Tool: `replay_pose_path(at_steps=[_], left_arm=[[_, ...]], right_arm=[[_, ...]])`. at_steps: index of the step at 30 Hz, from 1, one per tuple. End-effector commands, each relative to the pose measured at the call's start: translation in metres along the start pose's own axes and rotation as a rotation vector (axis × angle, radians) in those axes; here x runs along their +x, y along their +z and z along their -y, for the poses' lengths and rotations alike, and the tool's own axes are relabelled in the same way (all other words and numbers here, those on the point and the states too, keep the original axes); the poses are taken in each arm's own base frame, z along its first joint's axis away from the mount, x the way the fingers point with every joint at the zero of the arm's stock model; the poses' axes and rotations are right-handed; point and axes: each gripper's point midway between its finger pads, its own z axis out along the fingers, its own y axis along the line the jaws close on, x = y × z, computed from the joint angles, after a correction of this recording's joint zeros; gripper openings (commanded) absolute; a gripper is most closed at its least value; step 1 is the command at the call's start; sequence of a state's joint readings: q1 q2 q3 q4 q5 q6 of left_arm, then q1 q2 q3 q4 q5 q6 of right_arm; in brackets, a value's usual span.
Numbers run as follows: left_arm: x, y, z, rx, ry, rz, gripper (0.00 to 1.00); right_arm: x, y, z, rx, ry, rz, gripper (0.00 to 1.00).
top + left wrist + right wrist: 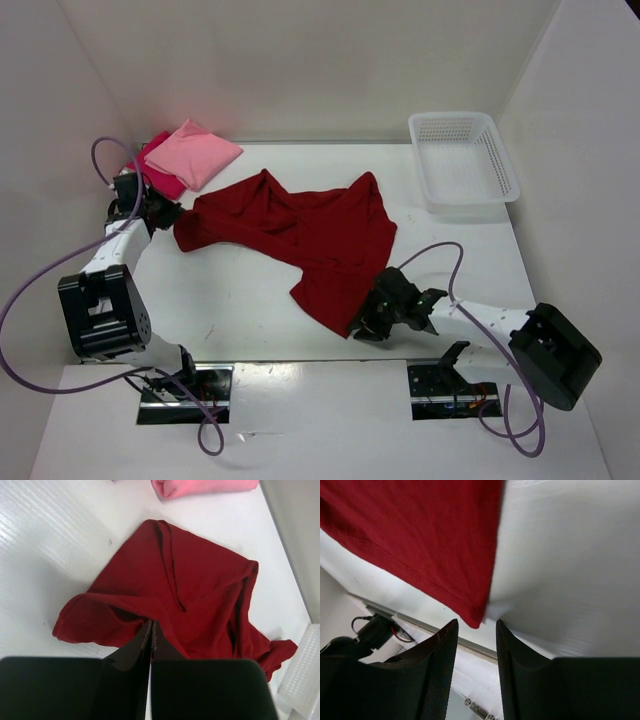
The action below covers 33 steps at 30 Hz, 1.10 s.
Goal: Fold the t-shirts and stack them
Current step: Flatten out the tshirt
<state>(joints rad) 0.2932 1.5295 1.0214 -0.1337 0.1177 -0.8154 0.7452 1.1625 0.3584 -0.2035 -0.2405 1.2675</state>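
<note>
A dark red t-shirt [300,235] lies crumpled and spread across the middle of the table. My left gripper [165,213] is at its left end, fingers shut on a raised fold of the cloth [151,625]. My right gripper [365,325] stands open at the shirt's near corner. In the right wrist view that hemmed corner [475,617] sits just beyond the gap between the fingertips [476,626], not gripped. A folded light pink t-shirt [193,152] rests on a crimson-magenta t-shirt [160,178] at the back left.
A white lattice basket [462,158] stands at the back right; its corner shows in the left wrist view [305,675]. White walls close in the table on three sides. The table's near edge runs just behind the right gripper.
</note>
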Motion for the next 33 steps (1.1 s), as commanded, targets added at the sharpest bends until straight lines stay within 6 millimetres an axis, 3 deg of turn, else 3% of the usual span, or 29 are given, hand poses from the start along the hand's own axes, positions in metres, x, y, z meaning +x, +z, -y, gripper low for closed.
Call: replay_pose_path(at_steps=[1,4,6,9,12,14,15,16,18,19,21,22,23,24,25,26,27,29,30,31,32,33], left_arm=[[-0.012,-0.011,0.009,0.041,0.019,0.064,0.00],[-0.006,-0.011,0.003,0.032,0.026,0.054,0.00],[-0.004,-0.013,0.002,0.032,0.026,0.054,0.00],[0.001,-0.014,0.003,0.036,0.033,0.047,0.00],[0.002,-0.017,0.008,0.048,0.050,0.048,0.00],[0.003,-0.020,0.013,0.061,0.068,0.051,0.00],[0.008,-0.022,0.017,0.067,0.077,0.040,0.00],[0.015,-0.023,0.017,0.064,0.092,0.021,0.00],[0.017,-0.033,0.028,0.092,0.108,0.029,0.00],[0.020,-0.040,0.045,0.130,0.127,0.024,0.00],[0.020,-0.060,0.067,0.190,0.160,0.017,0.00],[0.018,-0.070,0.078,0.220,0.181,0.018,0.00],[0.000,-0.096,0.105,0.291,0.193,0.064,0.00],[0.001,-0.113,0.117,0.336,0.200,0.034,0.00],[-0.007,-0.135,0.132,0.382,0.221,0.055,0.00],[-0.010,-0.152,0.141,0.397,0.224,0.049,0.00],[-0.031,-0.183,0.169,0.471,0.251,0.107,0.00],[-0.051,-0.223,0.194,0.533,0.267,0.177,0.00],[-0.075,-0.262,0.222,0.610,0.296,0.270,0.00],[-0.087,-0.279,0.233,0.642,0.290,0.307,0.00],[-0.101,-0.296,0.241,0.669,0.284,0.348,0.00],[-0.110,-0.315,0.250,0.704,0.281,0.381,0.01]], right_arm=[[0.005,0.007,-0.001,-0.017,0.022,-0.010,0.42],[0.004,0.011,-0.001,-0.018,0.036,-0.010,0.38],[0.003,0.013,0.010,0.007,0.050,0.003,0.35],[-0.002,0.014,0.003,-0.001,0.047,0.028,0.28],[-0.012,0.012,-0.006,0.010,0.011,0.069,0.14],[-0.021,0.007,-0.018,0.013,-0.024,0.107,0.00],[-0.025,0.004,-0.022,0.023,-0.042,0.127,0.00],[-0.034,-0.007,-0.047,-0.016,-0.069,0.167,0.00],[-0.051,-0.027,-0.056,0.026,-0.134,0.260,0.00],[-0.066,-0.061,-0.098,-0.067,-0.153,0.336,0.00],[-0.082,-0.102,-0.116,-0.070,-0.203,0.424,0.00],[-0.095,-0.145,-0.155,-0.160,-0.217,0.509,0.00],[-0.108,-0.171,-0.158,-0.153,-0.211,0.557,0.00],[-0.115,-0.195,-0.170,-0.167,-0.259,0.603,0.00],[-0.123,-0.246,-0.203,-0.245,-0.276,0.700,0.00],[-0.125,-0.267,-0.209,-0.234,-0.299,0.733,0.00],[-0.124,-0.324,-0.238,-0.320,-0.346,0.830,0.00],[-0.137,-0.366,-0.258,-0.307,-0.366,0.944,0.00],[-0.130,-0.428,-0.273,-0.386,-0.394,1.048,0.00],[-0.133,-0.456,-0.278,-0.399,-0.389,1.121,0.00],[-0.126,-0.503,-0.292,-0.490,-0.387,1.203,0.00],[-0.124,-0.522,-0.295,-0.513,-0.394,1.242,0.00]])
